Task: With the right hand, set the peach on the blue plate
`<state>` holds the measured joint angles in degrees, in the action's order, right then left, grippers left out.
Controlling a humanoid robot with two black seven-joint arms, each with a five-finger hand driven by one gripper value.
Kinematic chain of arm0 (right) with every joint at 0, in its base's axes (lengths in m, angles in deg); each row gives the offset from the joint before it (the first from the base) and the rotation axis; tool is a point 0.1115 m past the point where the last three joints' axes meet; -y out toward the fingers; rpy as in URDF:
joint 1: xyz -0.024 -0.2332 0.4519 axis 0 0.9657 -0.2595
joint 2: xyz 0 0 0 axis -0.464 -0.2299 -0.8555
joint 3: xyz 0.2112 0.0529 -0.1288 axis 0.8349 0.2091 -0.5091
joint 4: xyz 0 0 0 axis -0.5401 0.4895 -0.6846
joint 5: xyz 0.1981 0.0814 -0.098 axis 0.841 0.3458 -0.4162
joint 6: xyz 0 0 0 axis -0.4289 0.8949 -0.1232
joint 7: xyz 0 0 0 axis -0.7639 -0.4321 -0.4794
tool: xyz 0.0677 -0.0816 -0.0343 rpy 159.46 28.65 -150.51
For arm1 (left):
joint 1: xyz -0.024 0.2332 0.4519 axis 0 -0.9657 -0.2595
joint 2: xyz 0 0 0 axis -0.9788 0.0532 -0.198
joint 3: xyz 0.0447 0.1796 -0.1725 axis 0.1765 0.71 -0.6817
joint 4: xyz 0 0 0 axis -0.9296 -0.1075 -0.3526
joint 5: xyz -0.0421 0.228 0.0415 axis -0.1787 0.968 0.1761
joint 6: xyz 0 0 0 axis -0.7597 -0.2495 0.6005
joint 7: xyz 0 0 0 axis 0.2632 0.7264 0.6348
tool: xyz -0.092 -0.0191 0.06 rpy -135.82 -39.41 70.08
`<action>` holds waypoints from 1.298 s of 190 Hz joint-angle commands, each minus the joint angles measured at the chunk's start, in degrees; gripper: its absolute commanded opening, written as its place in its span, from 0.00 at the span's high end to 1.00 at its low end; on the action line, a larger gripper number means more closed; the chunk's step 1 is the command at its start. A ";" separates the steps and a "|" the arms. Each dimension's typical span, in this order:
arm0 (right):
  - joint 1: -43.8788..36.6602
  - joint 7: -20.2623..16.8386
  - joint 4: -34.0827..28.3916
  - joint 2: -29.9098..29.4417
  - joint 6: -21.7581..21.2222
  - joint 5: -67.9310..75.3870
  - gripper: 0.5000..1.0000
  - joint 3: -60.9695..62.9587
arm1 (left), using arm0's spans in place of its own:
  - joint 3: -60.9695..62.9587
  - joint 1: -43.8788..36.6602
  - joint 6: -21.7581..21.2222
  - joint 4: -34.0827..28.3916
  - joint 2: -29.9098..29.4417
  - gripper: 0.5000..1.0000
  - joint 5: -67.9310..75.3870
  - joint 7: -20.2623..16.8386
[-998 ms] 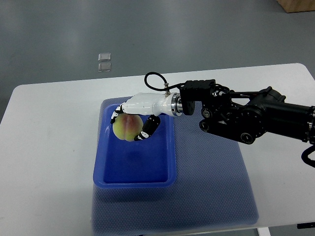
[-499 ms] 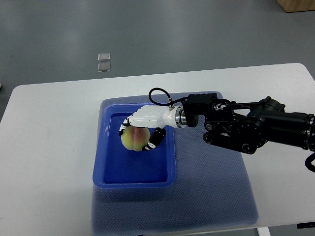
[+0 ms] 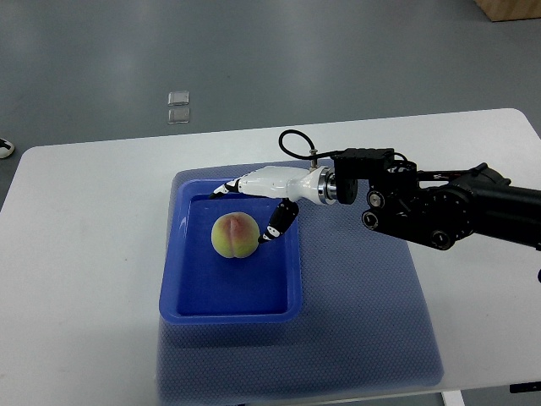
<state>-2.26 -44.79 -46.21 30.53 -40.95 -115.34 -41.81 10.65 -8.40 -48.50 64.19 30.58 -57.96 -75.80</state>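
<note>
A yellow-green peach (image 3: 234,235) with a pink blush sits inside the blue plate (image 3: 229,296), a rectangular tray, toward its back half. My right hand (image 3: 250,203) hovers just behind and to the right of the peach, fingers spread and holding nothing. Its thumb (image 3: 276,223) hangs close to the peach's right side, apart from it. The black right arm (image 3: 439,207) reaches in from the right edge. The left arm does not show.
The plate rests on a blue-grey mesh mat (image 3: 363,313) on a white table (image 3: 84,254). Two small clear squares (image 3: 178,107) lie on the grey floor beyond the table. A brown box corner (image 3: 511,8) shows at top right.
The hand lowered the peach into the plate, let go of it, and drew back slightly to the right with its fingers spread. The peach now rests alone.
</note>
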 commanded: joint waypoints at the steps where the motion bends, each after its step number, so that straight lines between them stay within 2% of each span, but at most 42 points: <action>1: -0.51 -0.07 -0.03 1.20 -4.95 5.37 0.16 2.30 | 0.00 0.00 0.00 0.01 0.00 0.00 0.00 0.00; 27: -0.42 -0.51 0.06 3.49 -11.10 13.73 0.16 8.20 | 0.00 0.00 0.00 0.01 0.00 0.00 0.00 0.00; 38: 0.10 -2.71 0.23 5.24 -14.96 20.57 0.16 10.04 | 0.00 0.00 0.00 0.01 0.00 0.00 0.00 0.00; 44: 0.37 -4.11 0.58 6.30 -16.02 24.09 0.16 10.48 | 0.00 0.00 0.00 0.01 0.00 0.00 0.00 0.00; 54: 0.37 -4.12 0.59 6.30 -16.02 24.10 0.16 10.48 | 0.00 0.00 0.00 0.01 0.00 0.00 0.00 0.00; 55: 1.15 -5.94 1.28 7.61 -16.89 30.01 0.16 10.66 | 0.00 0.00 0.00 0.01 0.00 0.00 0.00 0.00; 57: 1.42 -6.22 1.46 7.88 -16.99 31.29 0.16 10.75 | 0.00 0.00 0.00 0.01 0.00 0.00 0.00 0.00; 119: 7.31 -6.58 9.73 9.20 -16.55 59.78 0.15 11.27 | 0.00 0.00 0.00 0.01 0.00 0.00 0.00 0.00; 144: 10.91 -6.49 13.41 8.24 -15.15 68.65 0.15 17.24 | 0.00 0.00 0.00 0.01 0.00 0.00 0.00 0.00; 194: 18.38 -6.84 14.30 6.92 -14.97 73.58 0.15 24.46 | 0.00 0.00 0.00 0.01 0.00 0.00 0.00 0.00; 247: 20.32 -6.49 14.47 6.65 -15.06 78.24 0.15 24.55 | 0.00 0.00 0.00 0.01 0.00 0.00 0.00 0.00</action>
<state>17.67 -51.74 -31.84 37.15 -55.89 -37.47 -17.34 10.65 -8.40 -48.50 64.20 30.58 -57.96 -75.80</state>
